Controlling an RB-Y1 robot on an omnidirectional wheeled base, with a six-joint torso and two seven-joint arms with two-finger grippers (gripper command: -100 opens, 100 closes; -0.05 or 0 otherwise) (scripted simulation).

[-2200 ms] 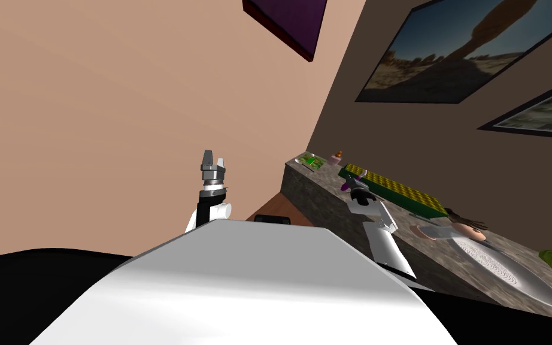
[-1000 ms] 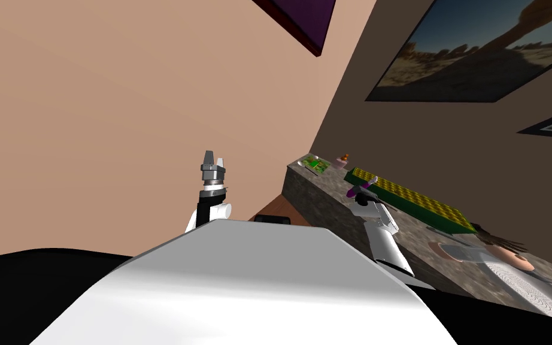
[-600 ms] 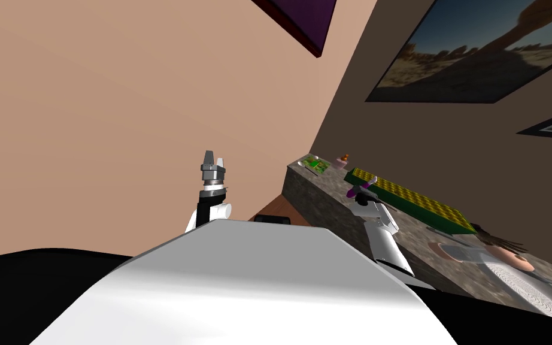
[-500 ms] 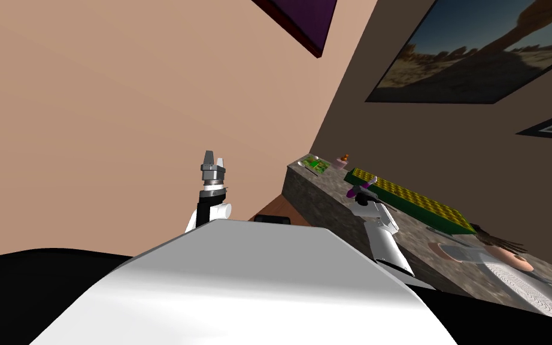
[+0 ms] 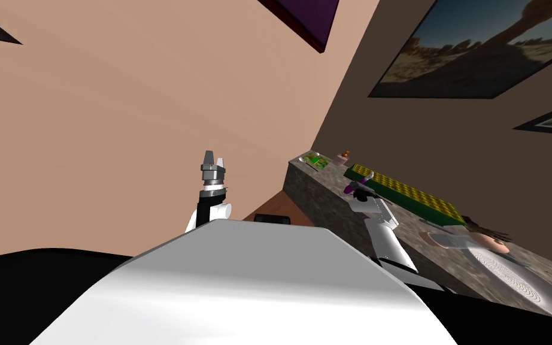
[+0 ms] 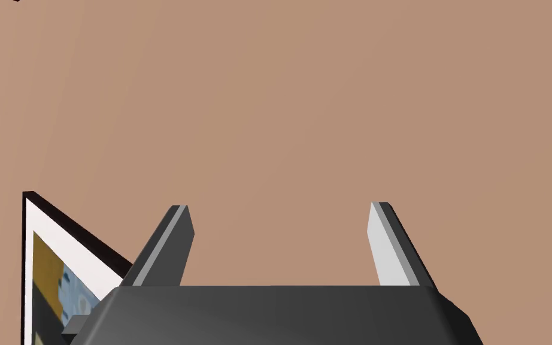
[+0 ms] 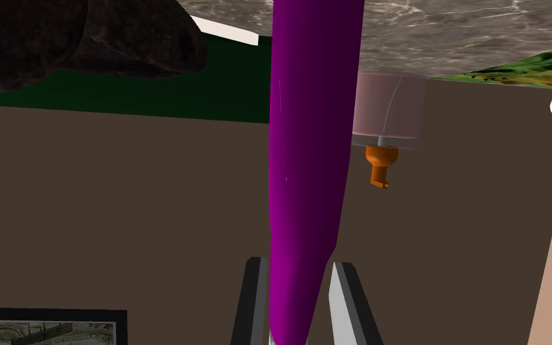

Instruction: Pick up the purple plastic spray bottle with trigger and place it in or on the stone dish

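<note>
On the mottled grey stone counter (image 5: 320,179), not lifted yet: slim purple plastic spray bottle (image 7: 311,150), trigger not to be made out. Stands with its narrow end inside the right gripper (image 7: 297,263), a thin finger on either side and a gap still showing at one of them.

Looks like the grasping step: pick-up not yet done. Calls next for closing the fingers, a lift and a short move toward the small dark brown stone dish, right beside the bottle, then a lowering and a release over its bowl. Neither the flat green studded board (image 5: 409,194) nor the small doll-like figure with dark hair (image 5: 478,236) lying near the wide grey ribbed plate is on the way.

Just beyond the bottle, at the far end, stands a small pale pink pump bottle with an orange nozzle (image 7: 385,114).

Off to the left, raised before the tan wall: left gripper (image 6: 281,206), fingers wide apart, holding nothing.
</note>
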